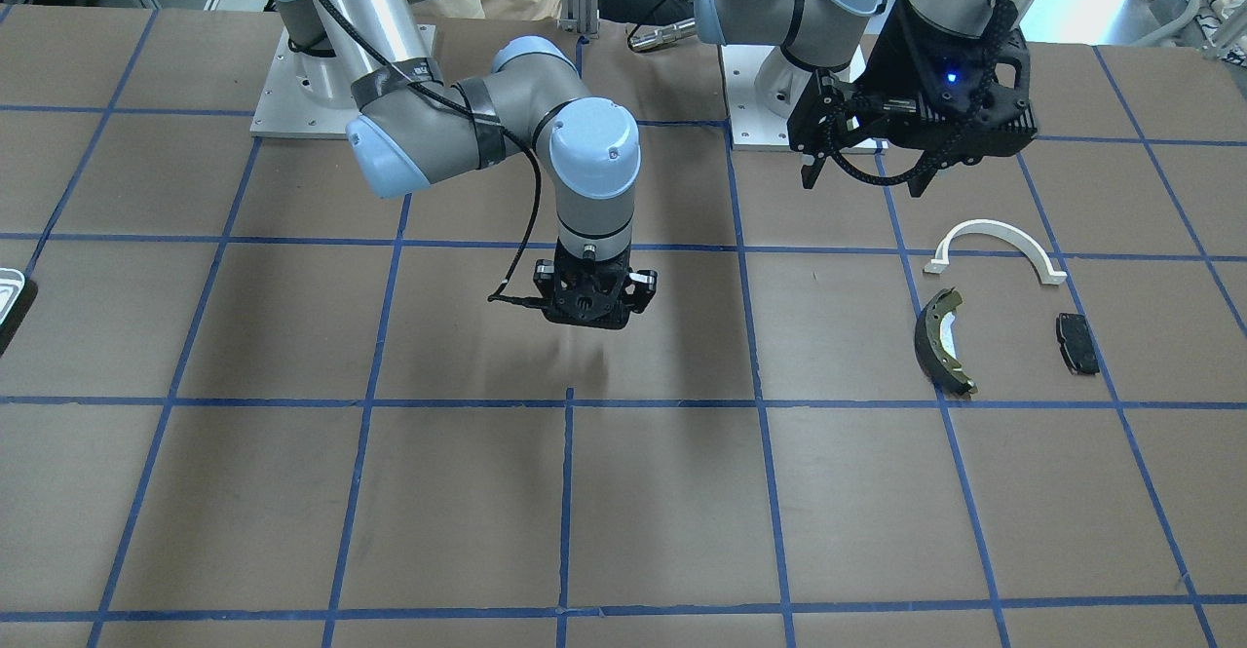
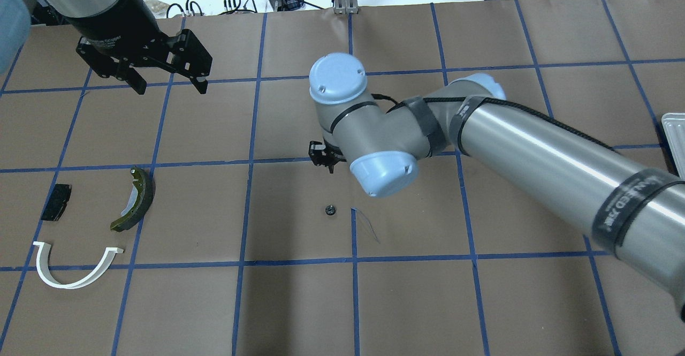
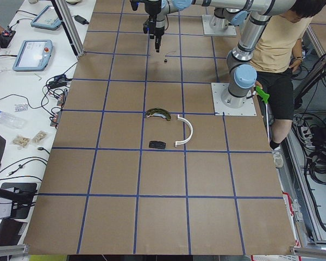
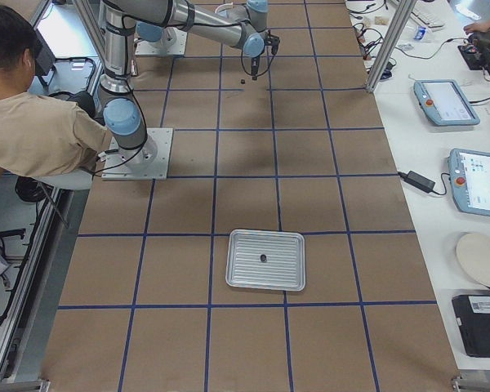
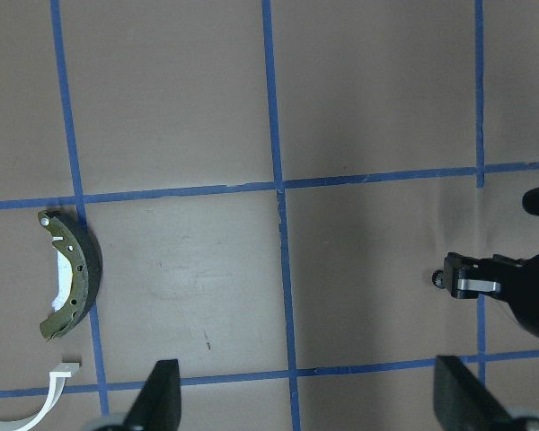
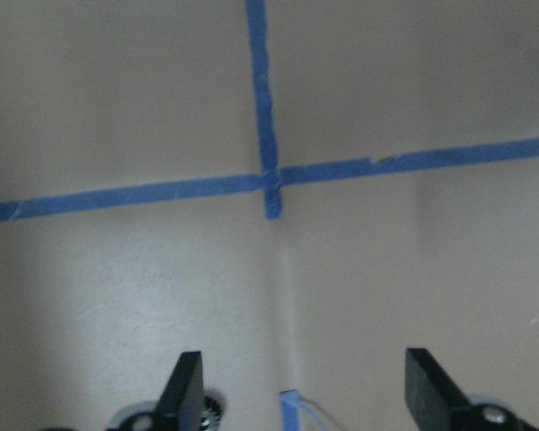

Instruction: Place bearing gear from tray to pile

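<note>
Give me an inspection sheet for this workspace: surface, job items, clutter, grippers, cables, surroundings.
Surface: brown table with a blue tape grid; no spills seen.
Job's things: tray holds one small dark part; a small gear lies loose mid-table, apart from the brake shoe, black pad and white bracket.
Clutter: a thin strand seen on the grid.
Grippers: left gripper open, empty, above the table; right gripper open, empty, close to the gear.
Cables: black cable hangs slack from the right arm to its wrist.
Surroundings: person at the table's robot side; pendants on the side bench.
</note>
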You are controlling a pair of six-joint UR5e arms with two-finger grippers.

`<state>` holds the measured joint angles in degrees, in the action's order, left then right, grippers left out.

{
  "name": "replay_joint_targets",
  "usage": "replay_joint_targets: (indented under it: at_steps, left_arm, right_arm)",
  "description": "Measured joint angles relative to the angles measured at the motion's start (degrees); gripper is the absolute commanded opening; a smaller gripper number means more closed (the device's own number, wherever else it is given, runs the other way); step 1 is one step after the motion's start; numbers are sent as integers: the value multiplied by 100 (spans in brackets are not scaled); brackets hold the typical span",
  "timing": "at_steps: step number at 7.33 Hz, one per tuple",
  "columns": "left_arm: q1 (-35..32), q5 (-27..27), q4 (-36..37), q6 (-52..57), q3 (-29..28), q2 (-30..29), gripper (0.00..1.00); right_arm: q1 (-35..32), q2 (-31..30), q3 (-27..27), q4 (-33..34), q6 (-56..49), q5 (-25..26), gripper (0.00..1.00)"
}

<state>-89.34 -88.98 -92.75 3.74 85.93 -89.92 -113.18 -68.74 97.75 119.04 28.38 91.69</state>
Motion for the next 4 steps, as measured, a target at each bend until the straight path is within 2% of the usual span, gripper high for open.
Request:
replay_joint_targets:
  at_steps: [2,4]
  left_arm:
    - [-169,27,490,-312,242,-226,100]
    - [-777,-1,1244,-1012,859,-459,100]
  right_arm:
    - [1076,-259,-217,-632,-1472,93,100]
    - [2586,-508,-237,-1003,-3364,126,100]
